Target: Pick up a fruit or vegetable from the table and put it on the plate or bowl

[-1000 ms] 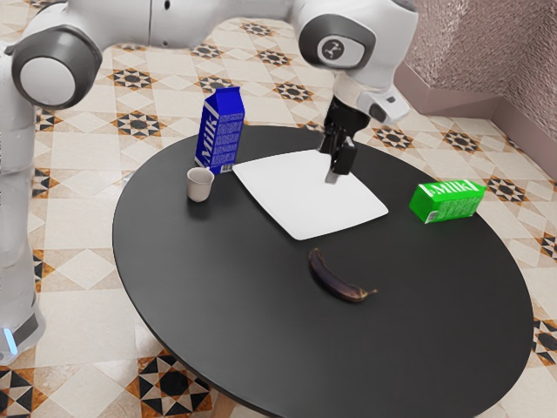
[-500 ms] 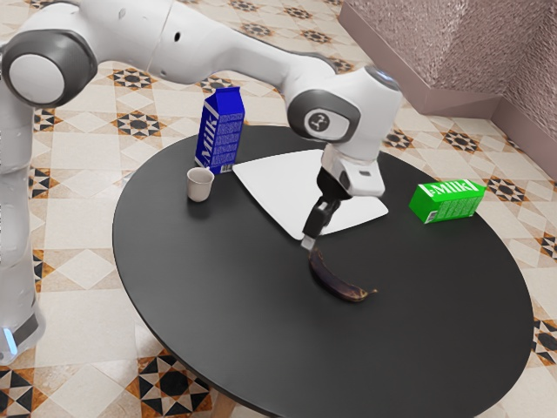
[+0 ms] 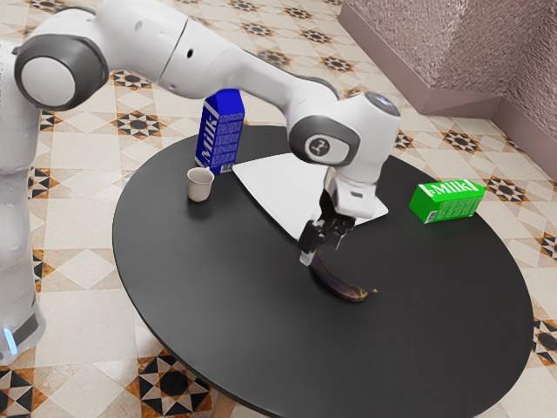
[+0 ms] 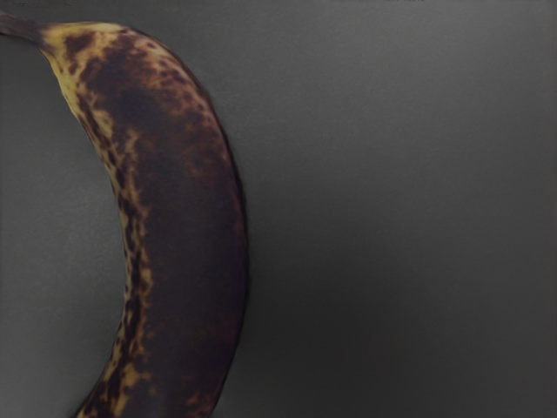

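the banana (image 3: 341, 281), dark and heavily spotted, lies flat near the middle of the tabletop (image 3: 218, 296), a little toward its near edge, one end toward the plate (image 3: 271, 187) and the other toward the near edge. in the wrist view the banana (image 4: 165, 226) curves close under the hand, resting on the dark surface. the gripper (image 3: 312, 251) hangs low over the banana's plate-side end, tilted, and whether it is open or closed on the fruit i cannot tell from here. the white square plate lies just beyond, toward the far edge, with nothing on it. a blue carton (image 3: 221, 131) stands by the far edge beside the plate's corner, a cup (image 3: 200, 184) just in front of it, and a green carton (image 3: 446, 200) lies on its side near the edge at the exterior view's right, well apart from the fruit. the step in hand looks like the reach and grasp. next, the hand likely needs to sit across the banana's body rather than its tip, take a firm hold, lift clear and carry the short way to the plate.
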You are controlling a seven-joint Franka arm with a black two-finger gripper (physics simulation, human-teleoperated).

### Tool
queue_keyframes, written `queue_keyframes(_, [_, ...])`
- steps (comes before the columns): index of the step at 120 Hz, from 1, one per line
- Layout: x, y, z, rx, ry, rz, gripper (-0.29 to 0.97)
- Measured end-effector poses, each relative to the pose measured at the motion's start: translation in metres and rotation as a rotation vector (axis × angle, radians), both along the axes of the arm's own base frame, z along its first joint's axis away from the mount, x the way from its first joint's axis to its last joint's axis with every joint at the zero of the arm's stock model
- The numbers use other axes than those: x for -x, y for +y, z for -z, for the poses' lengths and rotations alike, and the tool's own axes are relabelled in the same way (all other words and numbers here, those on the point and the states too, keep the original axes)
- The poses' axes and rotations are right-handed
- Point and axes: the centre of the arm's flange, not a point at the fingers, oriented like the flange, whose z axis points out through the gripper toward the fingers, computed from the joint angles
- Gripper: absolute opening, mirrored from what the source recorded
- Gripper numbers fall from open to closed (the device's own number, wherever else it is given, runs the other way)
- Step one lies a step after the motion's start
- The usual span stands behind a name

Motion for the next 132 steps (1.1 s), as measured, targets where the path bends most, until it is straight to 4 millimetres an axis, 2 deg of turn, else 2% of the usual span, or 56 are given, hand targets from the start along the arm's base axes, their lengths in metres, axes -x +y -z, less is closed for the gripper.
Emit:
queue_keyframes(16, [-0.003,-0.015,0.010,0.015,-0.007,0.074,0.67])
queue_keyframes(42, [-0.012,-0.015,0.037,0.035,0.014,0.126,0.68])
queue_keyframes(92, [-0.017,-0.015,0.052,0.048,0.024,0.179,0.68])
queue_keyframes(107, [-0.021,-0.007,0.054,0.049,0.021,0.177,0.68])
queue_keyframes(132, [-0.024,-0.007,0.065,0.053,0.034,0.189,0.68])
